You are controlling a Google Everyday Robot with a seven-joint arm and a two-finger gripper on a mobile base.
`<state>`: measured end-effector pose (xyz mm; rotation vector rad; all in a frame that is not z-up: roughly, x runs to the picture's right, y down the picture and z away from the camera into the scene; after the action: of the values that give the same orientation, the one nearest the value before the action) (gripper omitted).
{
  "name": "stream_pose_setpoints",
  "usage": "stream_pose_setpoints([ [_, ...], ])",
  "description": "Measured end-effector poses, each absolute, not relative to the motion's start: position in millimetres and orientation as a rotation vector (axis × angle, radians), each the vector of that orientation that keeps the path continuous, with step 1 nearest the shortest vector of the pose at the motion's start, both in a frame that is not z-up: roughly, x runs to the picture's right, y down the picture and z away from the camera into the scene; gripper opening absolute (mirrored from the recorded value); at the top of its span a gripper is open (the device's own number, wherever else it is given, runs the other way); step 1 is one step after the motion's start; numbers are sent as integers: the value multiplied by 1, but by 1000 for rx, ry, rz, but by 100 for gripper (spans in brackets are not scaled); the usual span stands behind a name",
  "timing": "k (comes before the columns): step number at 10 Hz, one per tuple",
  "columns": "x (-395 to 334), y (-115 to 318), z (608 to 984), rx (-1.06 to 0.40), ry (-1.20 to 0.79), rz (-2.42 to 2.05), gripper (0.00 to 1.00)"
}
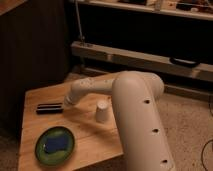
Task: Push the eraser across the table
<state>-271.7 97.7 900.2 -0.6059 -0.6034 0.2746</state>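
Observation:
A dark, flat, oblong eraser lies on the left part of the wooden table. My white arm reaches from the right across the table, and my gripper is at its left end, right at the eraser's right end. The arm hides the fingers.
A small white cup stands upside down near the table's middle, just below the arm. A green plate holding a blue sponge sits at the front left. Dark shelving and a metal rail stand behind the table.

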Motion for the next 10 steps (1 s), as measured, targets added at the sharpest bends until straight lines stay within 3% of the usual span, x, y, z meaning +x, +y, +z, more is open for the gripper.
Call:
stream_pose_setpoints([
  [10,-317,91,897,-614,-687,230,3],
])
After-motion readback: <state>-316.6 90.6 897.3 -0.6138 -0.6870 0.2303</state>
